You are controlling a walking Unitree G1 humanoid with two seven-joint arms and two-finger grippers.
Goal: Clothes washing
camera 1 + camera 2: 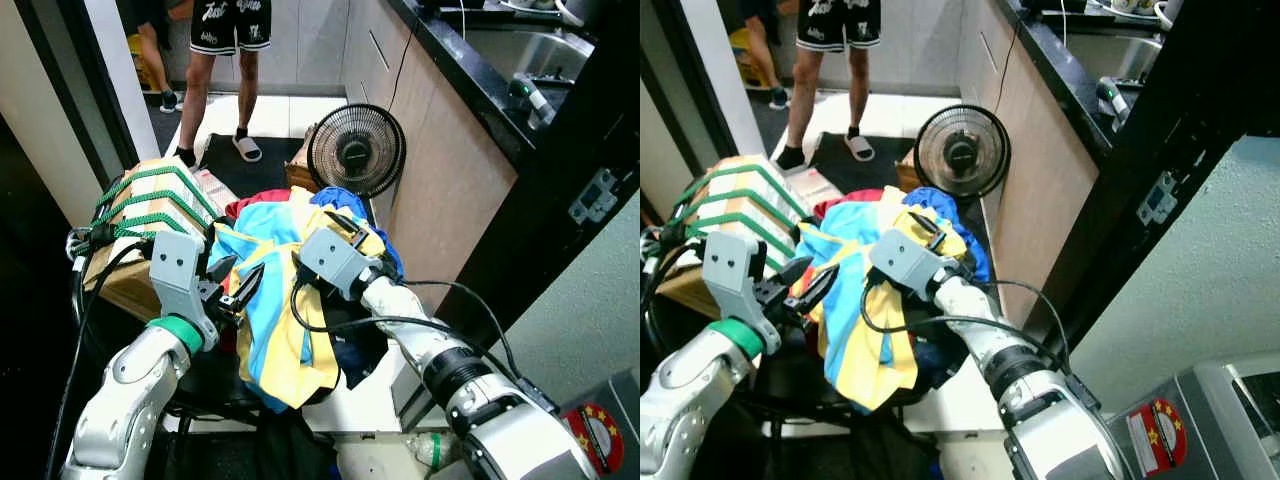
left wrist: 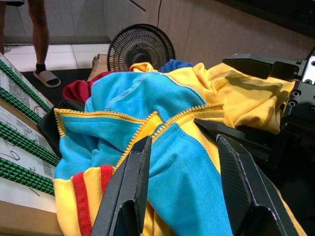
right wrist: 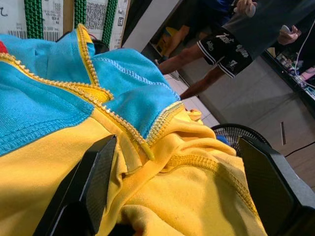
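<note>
Jacket (image 2: 162, 147): soft knit cloth, matt. Hand fingers (image 2: 123, 196): matt black, probably plastic. Box (image 1: 150, 215): cardboard. Countertop (image 1: 470, 70): glossy black.

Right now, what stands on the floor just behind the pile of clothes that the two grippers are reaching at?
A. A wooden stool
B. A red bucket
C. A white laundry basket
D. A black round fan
D. A black round fan stands on the floor right behind the pile of clothes, beside the beige cabinet; the left gripper and right gripper both have open jaws over the blue and yellow fabric.
</note>
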